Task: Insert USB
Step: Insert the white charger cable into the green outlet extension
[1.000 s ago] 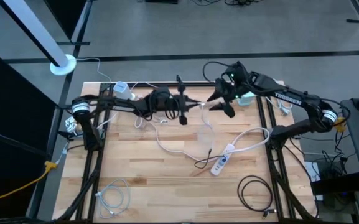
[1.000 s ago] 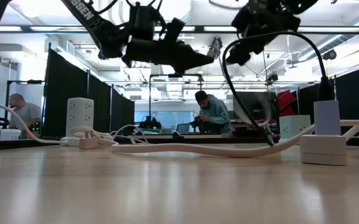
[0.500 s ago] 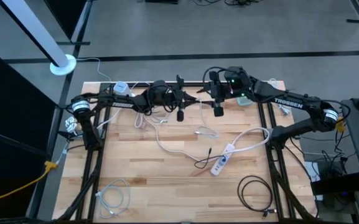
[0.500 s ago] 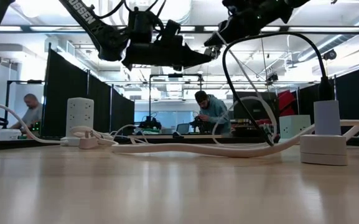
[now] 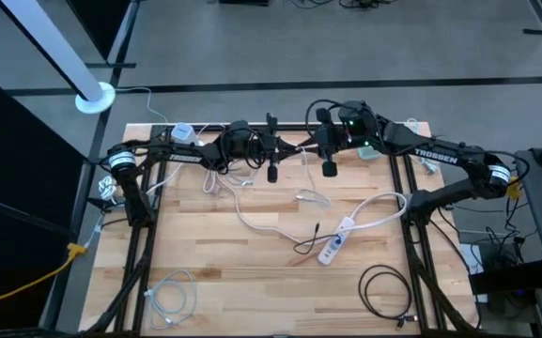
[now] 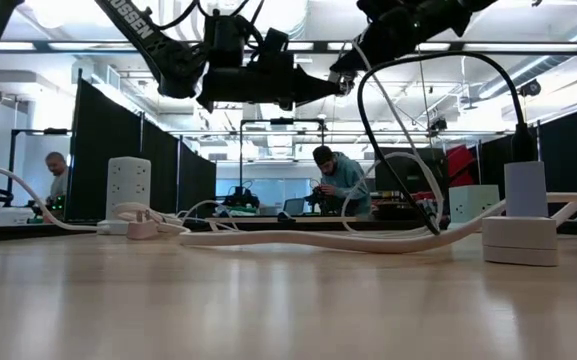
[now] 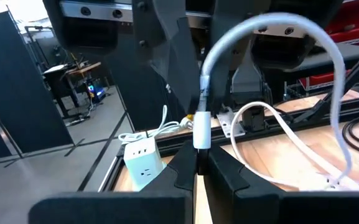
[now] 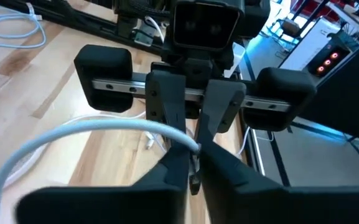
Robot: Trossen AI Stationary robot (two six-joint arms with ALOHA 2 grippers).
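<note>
From above, my left hand [image 5: 272, 160] and right hand [image 5: 327, 155] meet nose to nose at the upper middle of the frame, above the table [image 5: 214, 253], with the white cable [image 5: 310, 195] drooping below them.

At table height, both hang high at the top of the frame, cable looping down.

Through my left wrist, my fingers [image 7: 182, 171] pinch the USB plug [image 7: 201, 129] at centre.

Through my right wrist, my fingers [image 8: 176, 165] are pressed together on the same cable end. I judge this a handover and regrip; next I need to line the plug up with a port.
</note>
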